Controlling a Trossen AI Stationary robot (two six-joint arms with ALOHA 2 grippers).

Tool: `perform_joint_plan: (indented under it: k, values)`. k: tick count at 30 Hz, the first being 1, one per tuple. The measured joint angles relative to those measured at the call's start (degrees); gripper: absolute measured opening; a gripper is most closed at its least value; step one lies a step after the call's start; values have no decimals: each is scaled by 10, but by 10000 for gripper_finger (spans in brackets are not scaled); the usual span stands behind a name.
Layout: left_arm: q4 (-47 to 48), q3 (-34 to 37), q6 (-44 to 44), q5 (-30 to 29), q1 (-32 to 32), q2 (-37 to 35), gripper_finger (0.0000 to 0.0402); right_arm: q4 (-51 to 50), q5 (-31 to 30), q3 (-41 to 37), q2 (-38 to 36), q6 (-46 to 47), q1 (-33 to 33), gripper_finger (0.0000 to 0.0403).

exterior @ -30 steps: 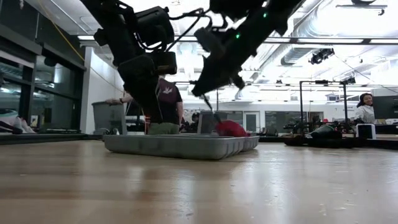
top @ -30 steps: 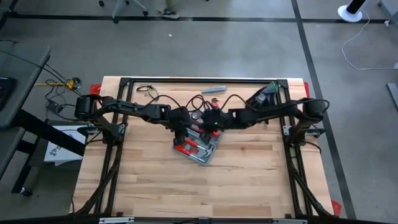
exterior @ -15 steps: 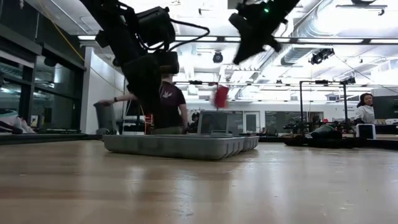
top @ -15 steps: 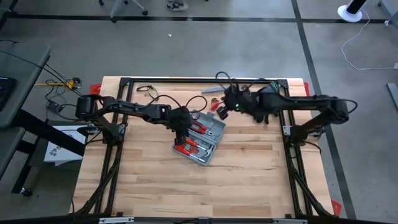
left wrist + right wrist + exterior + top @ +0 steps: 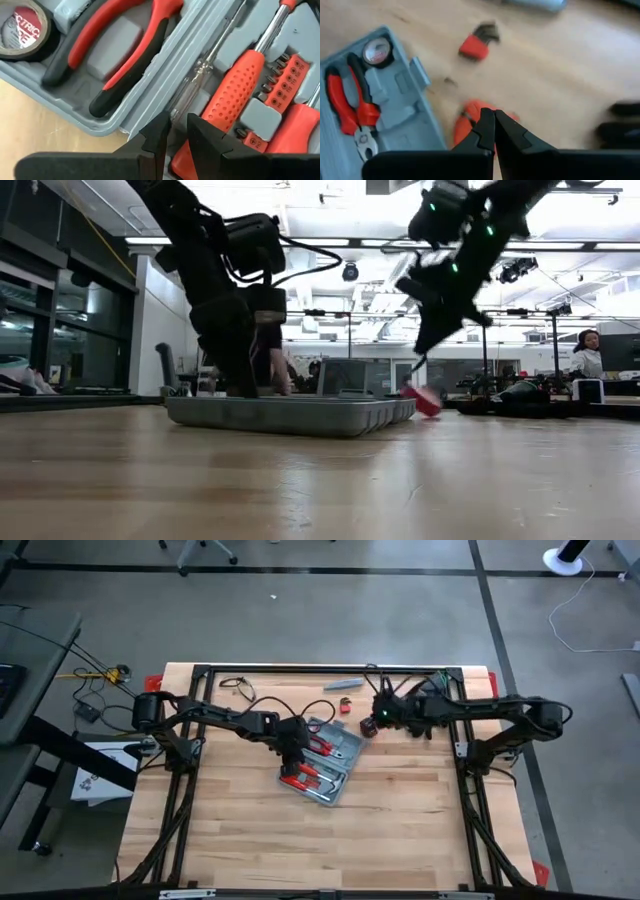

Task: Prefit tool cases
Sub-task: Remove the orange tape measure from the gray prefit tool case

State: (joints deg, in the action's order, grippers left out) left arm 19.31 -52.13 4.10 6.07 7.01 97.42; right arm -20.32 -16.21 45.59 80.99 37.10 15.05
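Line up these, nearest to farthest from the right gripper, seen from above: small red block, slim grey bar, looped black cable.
1. small red block, beside the right gripper.
2. slim grey bar, near the far edge.
3. looped black cable, far left corner.

Left arm: reaches in from its side toward the middle, wrist bent steeply down.
Left claw (image 5: 172,131): low, fingers (image 5: 155,137) a narrow gap apart, nothing between the tips.
Right arm: stretched inward, wrist raised and tilted down.
Right claw (image 5: 494,121): fingers pressed together, holding a red object by its thin strap, well apart from the left claw.
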Motion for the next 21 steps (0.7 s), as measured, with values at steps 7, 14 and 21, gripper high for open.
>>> perform_joint_plan:
  k: [7,14,21]
  values:
    - [-4,0,3,22,-4,2,67,135,28,-117,0,121,-9,0]
    - [-6,0,3,21,-4,2,67,196,27,-111,0,109,-25,0]
    - [-23,1,3,20,-3,2,67,340,40,-96,0,89,-25,40]
